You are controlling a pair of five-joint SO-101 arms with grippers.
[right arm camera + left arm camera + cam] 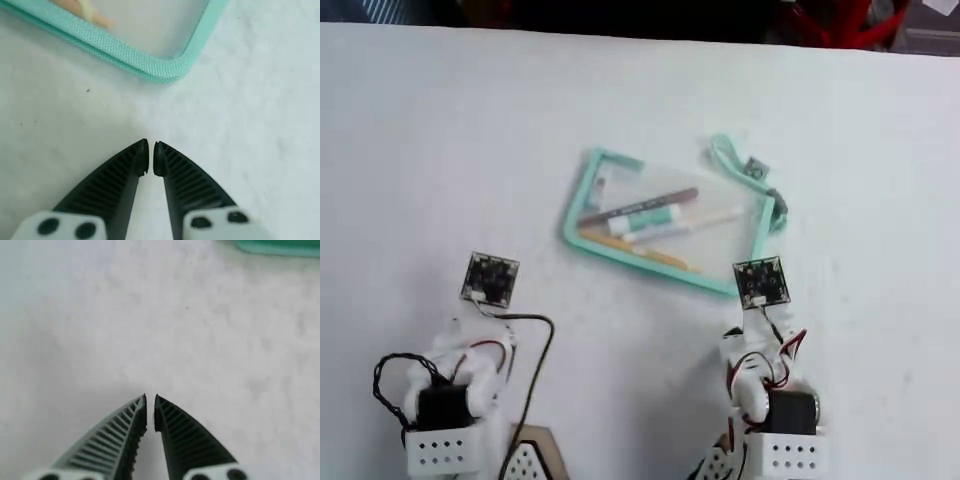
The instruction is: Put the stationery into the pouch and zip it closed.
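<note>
The pouch [720, 245] lay mid-desk [440, 130], with the stationery [640, 214] inside its clear face. The left jaws and right jaws were together and empty, near of it. It looked light, soft and slippery, best pinched at the teal fabric rim.

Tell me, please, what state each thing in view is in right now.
pouch: lying flat on the table, apart from both hands; zip too small to judge.
stationery: inside the pouch, lying flat.
left hand: shut, empty, over bare table.
right hand: shut, empty, near a corner of the pouch, not touching it.
</note>
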